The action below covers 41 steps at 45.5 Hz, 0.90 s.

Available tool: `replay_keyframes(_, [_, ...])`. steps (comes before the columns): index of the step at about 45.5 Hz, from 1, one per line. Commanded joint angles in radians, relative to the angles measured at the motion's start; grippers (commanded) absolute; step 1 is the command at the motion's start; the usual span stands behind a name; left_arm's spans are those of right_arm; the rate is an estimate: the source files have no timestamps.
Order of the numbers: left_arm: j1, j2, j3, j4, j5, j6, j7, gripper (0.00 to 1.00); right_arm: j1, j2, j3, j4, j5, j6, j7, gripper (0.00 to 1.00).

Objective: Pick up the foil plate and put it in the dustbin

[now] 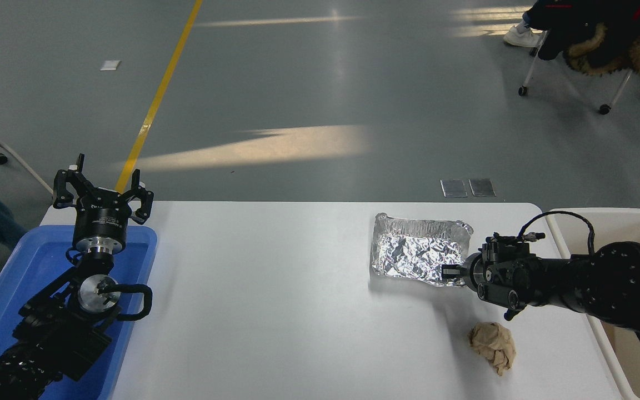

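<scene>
Right gripper at foil plate, dustbin beside

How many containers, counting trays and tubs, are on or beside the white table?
3: a crinkled silver foil plate on the table's right half, a cream-white plastic dustbin off its right edge, a blue plastic tray at its left.

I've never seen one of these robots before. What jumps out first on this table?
The shiny foil plate on the table's right half catches the eye first, with the right gripper at its near right corner. Close by, nearer the camera, lies a crumpled brown paper ball, and the cream dustbin waits at the right edge. At the lower left, the left gripper is parked, jaws spread, above a blue tray.
</scene>
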Motion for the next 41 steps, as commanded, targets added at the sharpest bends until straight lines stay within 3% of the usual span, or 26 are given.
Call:
replay_keyframes(1, [0.0, 0.0, 0.0, 0.0, 0.0, 0.0, 0.0, 0.99, 0.182, -0.101, 0.003, 0.228, 0.04, -0.007, -0.001, 0.0])
replay_keyframes(10, [0.0, 0.0, 0.0, 0.0, 0.0, 0.0, 0.0, 0.99, 0.466, -0.287, -0.063, 0.594, 0.049, 0.009, 0.0, 0.0])
replay_keyframes(20, [0.0, 0.0, 0.0, 0.0, 0.0, 0.0, 0.0, 0.99, 0.903, -0.402, -0.242, 1.011, 0.057, 0.088, 0.003, 0.0])
replay_keyframes(26, [0.002, 0.0, 0.0, 0.0, -0.002, 0.0, 0.0, 0.99, 1.146, -0.437, -0.307, 1.065, 0.091, 0.225, 0.046, 0.0])
replay_keyframes(35, [0.002, 0.0, 0.0, 0.0, -0.002, 0.0, 0.0, 0.99, 1.42, -0.433, -0.361, 1.065, 0.178, 0.502, 0.157, 0.0])
replay_keyframes(41, [0.002, 0.0, 0.0, 0.0, -0.002, 0.0, 0.0, 0.99, 1.535, -0.43, -0.365, 1.065, 0.18, 0.633, 0.181, 0.0])
